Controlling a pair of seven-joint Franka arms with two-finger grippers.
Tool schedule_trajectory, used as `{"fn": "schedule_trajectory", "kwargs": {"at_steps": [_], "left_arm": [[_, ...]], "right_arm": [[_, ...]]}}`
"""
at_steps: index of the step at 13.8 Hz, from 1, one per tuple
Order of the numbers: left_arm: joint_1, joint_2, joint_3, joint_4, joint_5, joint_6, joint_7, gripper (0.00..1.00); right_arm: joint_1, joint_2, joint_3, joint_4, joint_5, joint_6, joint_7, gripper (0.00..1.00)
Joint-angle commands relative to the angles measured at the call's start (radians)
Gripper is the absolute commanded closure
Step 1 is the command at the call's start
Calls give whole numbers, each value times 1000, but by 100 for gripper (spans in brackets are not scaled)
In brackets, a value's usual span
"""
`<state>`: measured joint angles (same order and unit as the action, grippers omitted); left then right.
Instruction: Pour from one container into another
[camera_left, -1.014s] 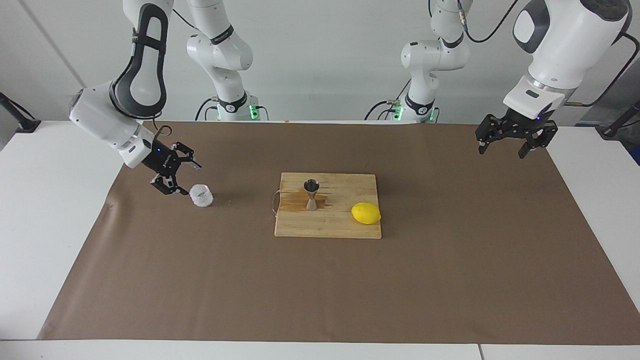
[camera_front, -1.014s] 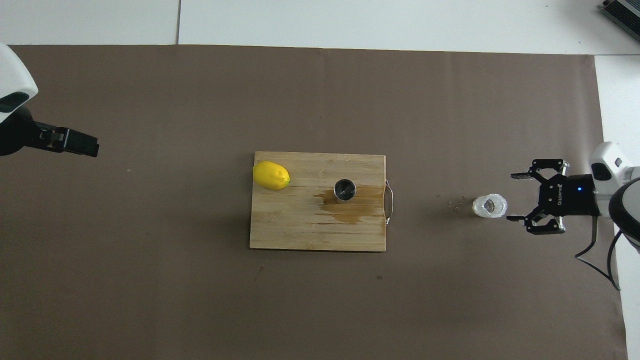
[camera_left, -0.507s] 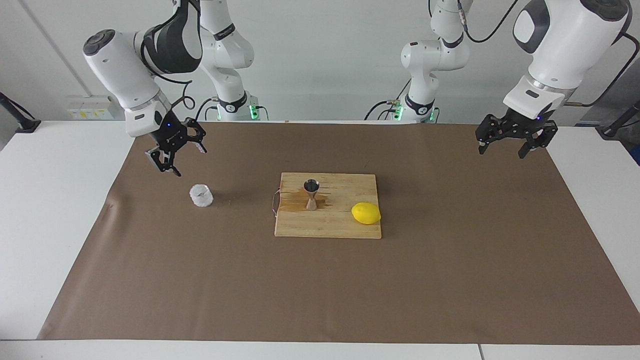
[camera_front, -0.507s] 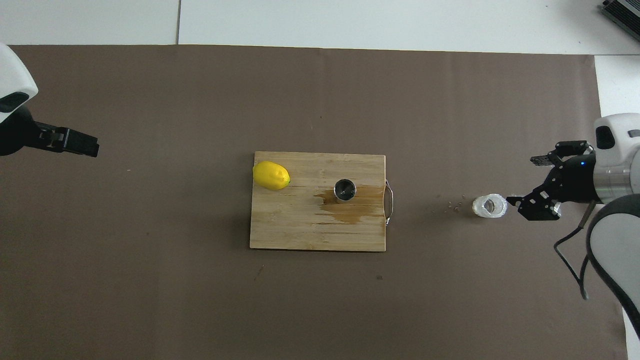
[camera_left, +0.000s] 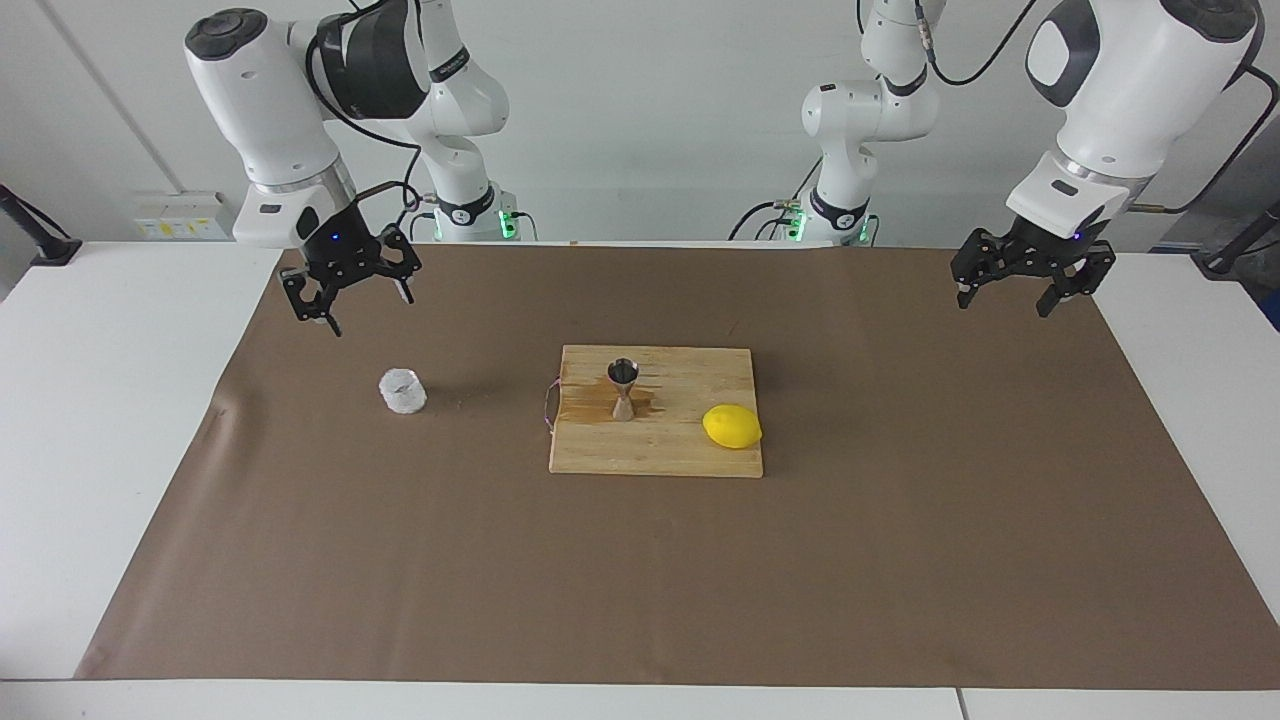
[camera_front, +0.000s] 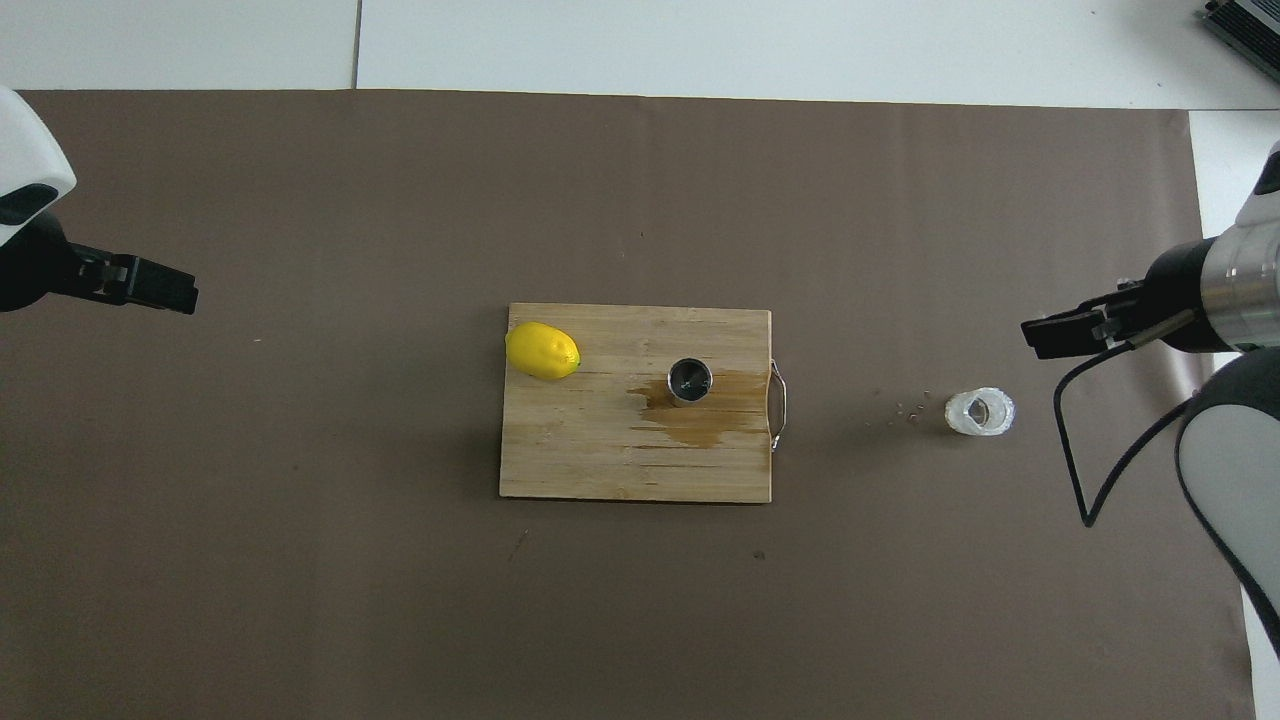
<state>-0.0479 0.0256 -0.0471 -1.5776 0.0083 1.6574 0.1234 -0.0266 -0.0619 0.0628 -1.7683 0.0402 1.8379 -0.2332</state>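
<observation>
Facing view shows the clear ribbed cup (camera_left: 402, 391) upright on the brown mat, well apart from the cutting board (camera_left: 690, 460) toward my right arm's end. On that board the steel jigger (camera_left: 623, 388) stands in a wet stain. My right gripper (camera_left: 345, 293) has just lifted away, jaws wide and empty; I judge the pour done. My left gripper (camera_left: 1030, 285) waits open.

Lemon (camera_left: 732, 427) yellow. Board (camera_left: 690, 452) pale wood, brown wet stain. Jigger (camera_left: 623, 386) shiny steel. Cup (camera_left: 402, 391) clear, whitish ribs. Mat (camera_left: 640, 580) brown; surface (camera_left: 90, 420) white.
</observation>
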Motion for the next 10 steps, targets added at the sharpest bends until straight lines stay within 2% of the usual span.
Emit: {"fn": "schedule_trajectory", "kwargs": {"at_steps": [1, 4, 6, 10], "left_arm": [[8, -26, -4, -25, -10, 7, -7, 0], [6, -26, -4, -25, -10, 7, -7, 0], [8, -26, -4, -25, -10, 7, -7, 0], [8, -26, -4, -25, -10, 7, -7, 0]], "right_arm": [[4, 39, 3, 91, -26, -61, 257, 0], [14, 54, 3, 165, -33, -167, 385, 0], [26, 39, 5, 150, -31, -192, 455, 0], [34, 13, 5, 101, -33, -195, 459, 0]]}}
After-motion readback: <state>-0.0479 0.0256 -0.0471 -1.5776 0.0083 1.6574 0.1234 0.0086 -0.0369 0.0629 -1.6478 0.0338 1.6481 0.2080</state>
